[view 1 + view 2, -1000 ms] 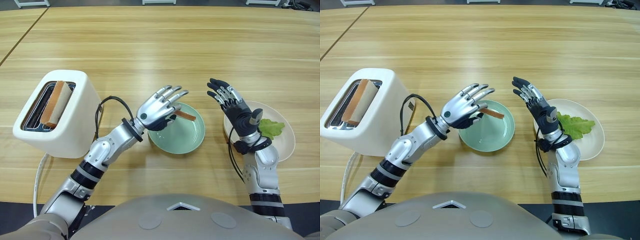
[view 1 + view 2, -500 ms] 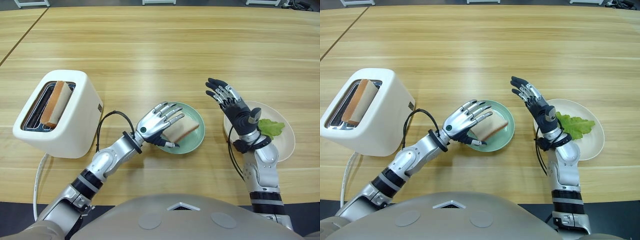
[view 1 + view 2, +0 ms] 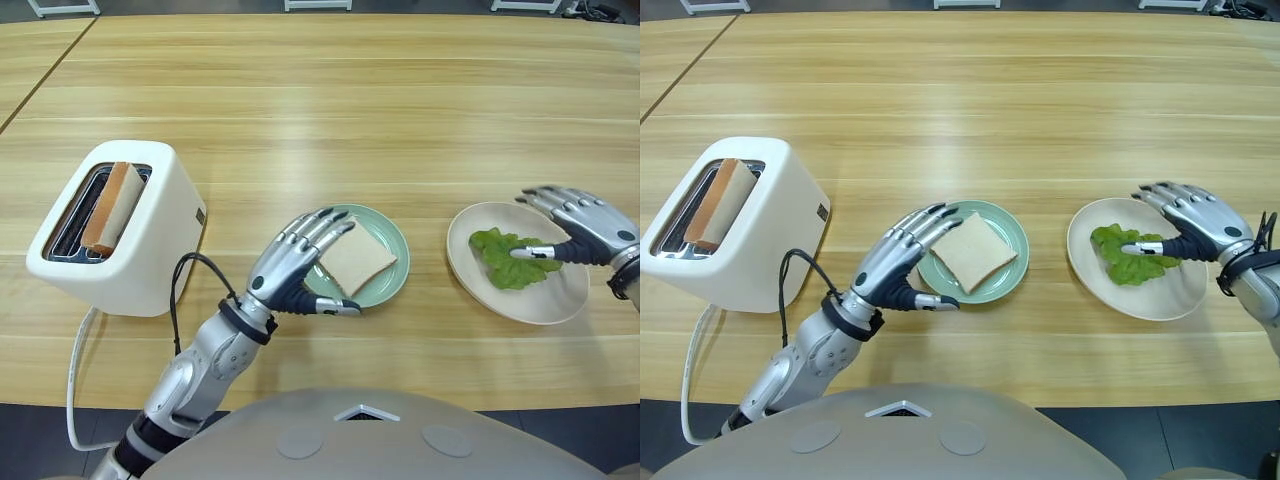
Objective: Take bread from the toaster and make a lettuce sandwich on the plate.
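The right robot hand (image 3: 580, 222) has dropped to the lettuce (image 3: 503, 264), open, thumb above it; left robot hand (image 3: 290, 272) open beside bread (image 3: 358, 266).

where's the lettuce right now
The lettuce lies on the cream plate at the table's right, right of the green plate, with the right robot hand over it.

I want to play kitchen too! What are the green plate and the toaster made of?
Green plate: smooth and softly shiny, so probably glazed ceramic or hard plastic; the look can't settle which. Toaster: cream shell with a dull, even finish, likely plastic or painted metal. Its slots look like shiny bare metal.
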You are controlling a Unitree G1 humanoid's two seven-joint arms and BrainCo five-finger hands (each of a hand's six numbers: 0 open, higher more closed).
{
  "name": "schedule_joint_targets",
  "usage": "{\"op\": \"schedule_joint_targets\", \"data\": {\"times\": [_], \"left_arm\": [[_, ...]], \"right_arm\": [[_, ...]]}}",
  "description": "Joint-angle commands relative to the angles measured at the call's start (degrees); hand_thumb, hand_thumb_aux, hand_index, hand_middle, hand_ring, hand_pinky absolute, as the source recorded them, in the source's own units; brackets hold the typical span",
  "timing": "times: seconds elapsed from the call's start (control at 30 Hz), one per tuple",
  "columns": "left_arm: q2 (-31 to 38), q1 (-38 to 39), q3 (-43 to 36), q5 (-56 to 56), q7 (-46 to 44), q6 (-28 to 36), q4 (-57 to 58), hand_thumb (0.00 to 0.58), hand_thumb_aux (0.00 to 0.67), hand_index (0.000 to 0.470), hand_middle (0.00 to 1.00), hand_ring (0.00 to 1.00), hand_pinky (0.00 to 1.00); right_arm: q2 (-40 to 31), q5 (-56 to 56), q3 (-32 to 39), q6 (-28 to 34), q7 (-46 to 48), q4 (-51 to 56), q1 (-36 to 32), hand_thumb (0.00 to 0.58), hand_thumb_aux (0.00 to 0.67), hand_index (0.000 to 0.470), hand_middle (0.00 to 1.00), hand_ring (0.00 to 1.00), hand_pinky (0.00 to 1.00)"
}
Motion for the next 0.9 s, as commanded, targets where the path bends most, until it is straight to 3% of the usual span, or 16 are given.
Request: {"op": "schedule_joint_targets", "data": {"times": [0.03,0.17,0.2,0.23,0.27,0.5,0.57,0.6,0.63,0.9], "left_arm": [[-1.9,4.3,1.9,-14.7,-4.4,0.6,-3.5,0.000,0.000,0.000,0.00,0.00,0.00],[-2.5,5.6,2.3,-19.4,-7.0,0.6,-5.2,0.000,0.000,0.000,0.00,0.00,0.00],[-2.5,5.8,2.5,-19.9,-7.3,0.6,-5.4,0.000,0.000,0.000,0.00,0.00,0.00],[-2.6,6.0,2.7,-20.2,-7.6,0.6,-5.5,0.000,0.000,0.000,0.00,0.00,0.00],[-2.7,6.2,3.1,-20.5,-7.8,0.5,-5.4,0.000,0.000,0.000,0.00,0.00,0.00],[-3.4,7.0,4.9,-21.8,-9.0,0.1,-5.6,0.000,0.000,0.000,0.00,0.00,0.00],[-3.6,7.0,5.3,-22.2,-9.3,0.0,-5.5,0.000,0.000,0.000,0.00,0.00,0.00],[-3.7,7.0,5.5,-22.2,-9.5,0.0,-5.4,0.000,0.000,0.000,0.00,0.00,0.00],[-3.8,7.1,5.6,-22.2,-9.6,-0.1,-5.4,0.000,0.000,0.000,0.00,0.00,0.00],[-4.5,7.2,6.5,-22.6,-10.4,-0.1,-5.3,0.000,0.000,0.000,0.00,0.00,0.00]], "right_arm": [[-3.1,-10.2,11.2,2.2,-9.2,9.8,-7.4,0.000,0.000,0.000,0.00,0.00,0.00],[-3.3,-11.9,17.9,2.3,-13.0,15.1,-11.6,0.014,0.008,0.006,0.00,0.00,0.00],[-3.3,-11.8,19.3,1.9,-13.5,16.1,-12.5,0.124,0.076,0.053,0.00,0.00,0.00],[-3.4,-11.7,20.5,1.8,-14.1,16.9,-13.2,0.328,0.229,0.160,0.00,0.00,0.00],[-3.5,-11.6,21.6,1.8,-14.7,17.6,-13.9,0.438,0.339,0.238,0.00,0.00,0.00],[-3.5,-9.2,27.0,0.7,-16.5,19.7,-16.6,0.516,0.447,0.313,0.00,0.00,0.00],[-3.4,-8.1,27.8,0.1,-16.8,19.6,-16.7,0.563,0.554,0.389,0.00,0.00,0.00],[-3.5,-7.2,27.9,-0.4,-17.0,19.2,-16.6,0.569,0.578,0.405,0.00,0.00,0.00],[-3.6,-6.2,28.0,-1.1,-17.3,18.6,-16.4,0.580,0.670,0.470,0.00,0.00,0.00],[-4.7,3.3,24.9,-5.5,-16.7,13.5,-14.8,0.580,0.670,0.470,0.00,0.00,0.00]]}}
